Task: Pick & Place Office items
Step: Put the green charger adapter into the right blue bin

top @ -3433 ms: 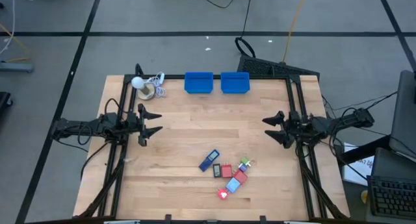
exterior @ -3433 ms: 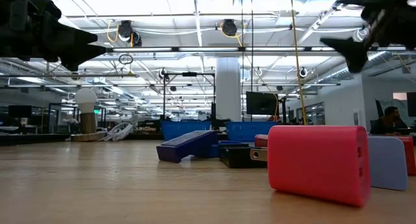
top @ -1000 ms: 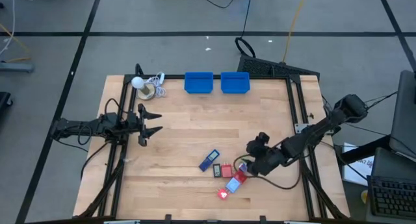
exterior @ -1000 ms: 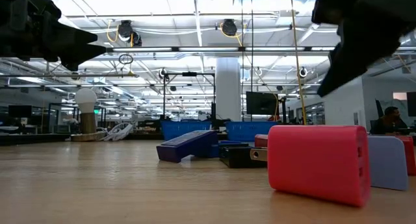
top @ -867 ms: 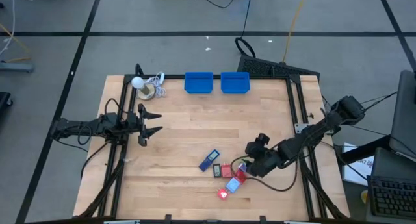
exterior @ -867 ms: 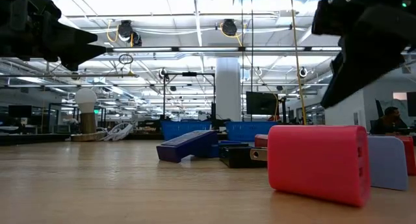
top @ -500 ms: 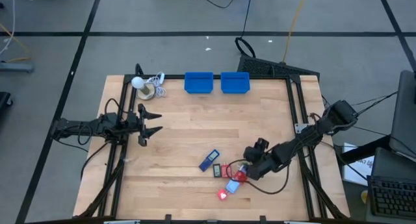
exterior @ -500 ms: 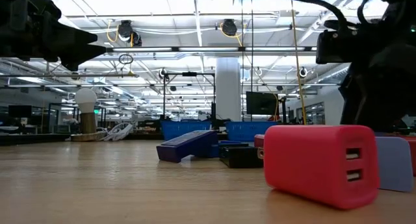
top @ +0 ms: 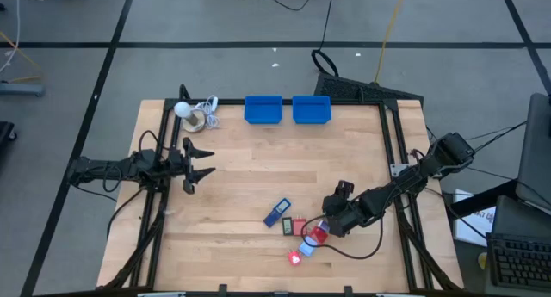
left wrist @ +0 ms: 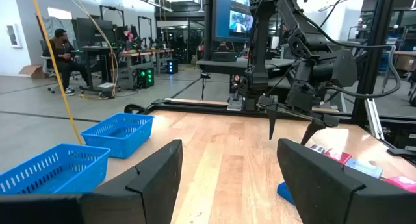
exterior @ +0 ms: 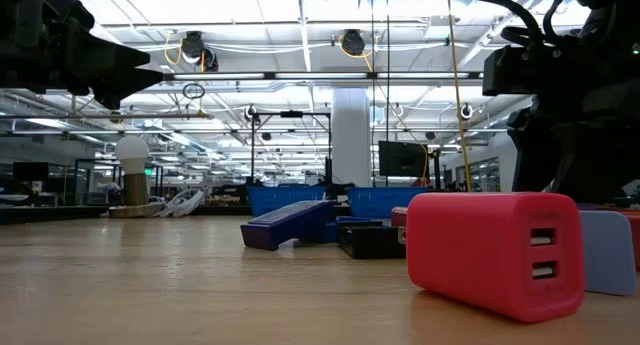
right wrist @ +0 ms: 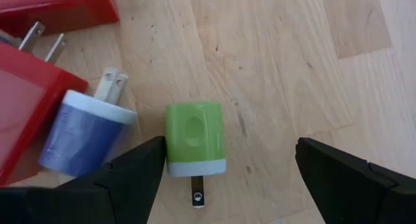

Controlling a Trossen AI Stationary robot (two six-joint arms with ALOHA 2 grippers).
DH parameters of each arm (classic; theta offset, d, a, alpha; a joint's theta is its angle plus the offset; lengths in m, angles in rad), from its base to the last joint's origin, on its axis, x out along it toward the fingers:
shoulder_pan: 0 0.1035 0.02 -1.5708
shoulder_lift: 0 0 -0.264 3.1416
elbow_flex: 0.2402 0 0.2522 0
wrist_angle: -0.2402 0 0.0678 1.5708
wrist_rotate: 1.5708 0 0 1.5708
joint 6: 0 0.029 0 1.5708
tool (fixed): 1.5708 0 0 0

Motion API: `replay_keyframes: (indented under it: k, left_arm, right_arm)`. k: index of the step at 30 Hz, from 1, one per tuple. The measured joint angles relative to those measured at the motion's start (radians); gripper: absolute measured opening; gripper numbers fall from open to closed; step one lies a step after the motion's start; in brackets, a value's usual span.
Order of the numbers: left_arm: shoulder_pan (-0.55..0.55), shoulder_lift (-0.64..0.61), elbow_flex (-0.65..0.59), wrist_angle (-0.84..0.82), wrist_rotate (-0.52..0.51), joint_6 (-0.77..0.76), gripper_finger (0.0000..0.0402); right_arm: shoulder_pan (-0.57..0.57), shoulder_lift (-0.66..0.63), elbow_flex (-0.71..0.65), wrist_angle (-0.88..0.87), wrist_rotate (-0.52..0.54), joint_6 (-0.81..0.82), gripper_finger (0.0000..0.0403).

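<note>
Wooden planks make up the table [top: 250,159], with grey floor around it and a big open workspace beyond. At the far edge I see two blue bins [top: 287,109] side by side and a white ball with a coiled cord [top: 195,114] toward the left corner. My left end effector [top: 200,163] hangs at the left side of the table, fingers spread, gripping nothing. My right end effector [top: 322,227] is down over the cluster of office items near the front of the table, right of centre. Through its wrist camera I see both fingers wide apart with a green-and-white plug [right wrist: 195,140] lying on the wood between them, untouched. Just beside that plug lies a light blue plug [right wrist: 83,132], which touches a red block [right wrist: 26,113]. One dark blue rectangle lies to the left of the cluster, and another red block [exterior: 490,250] sits nearest the front edge.
</note>
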Motion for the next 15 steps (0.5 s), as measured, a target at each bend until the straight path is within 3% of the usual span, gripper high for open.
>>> replay_keyframes:
  k: [15]
  left_arm:
    - [0.000,0.000,0.000,0.000,0.000,0.000,0.0255]
  right_arm:
    - [0.000,0.000,-0.032,0.116,-0.103,-0.117,0.0329]
